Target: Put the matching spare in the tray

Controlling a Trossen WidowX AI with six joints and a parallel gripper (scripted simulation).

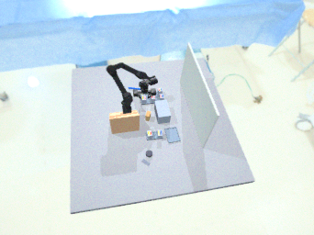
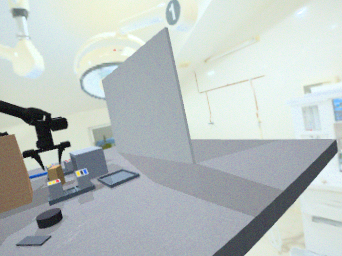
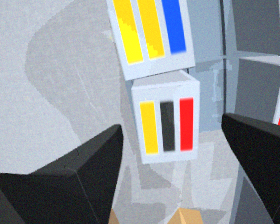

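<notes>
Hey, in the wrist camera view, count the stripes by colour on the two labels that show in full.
Yellow stripes: 3
Blue stripe: 1
Black stripe: 1
Red stripe: 1
Total: 6

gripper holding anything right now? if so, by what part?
Nothing held. The gripper is partly open above the spare with yellow, black and red stripes, its fingers clear of it on both sides.
</notes>
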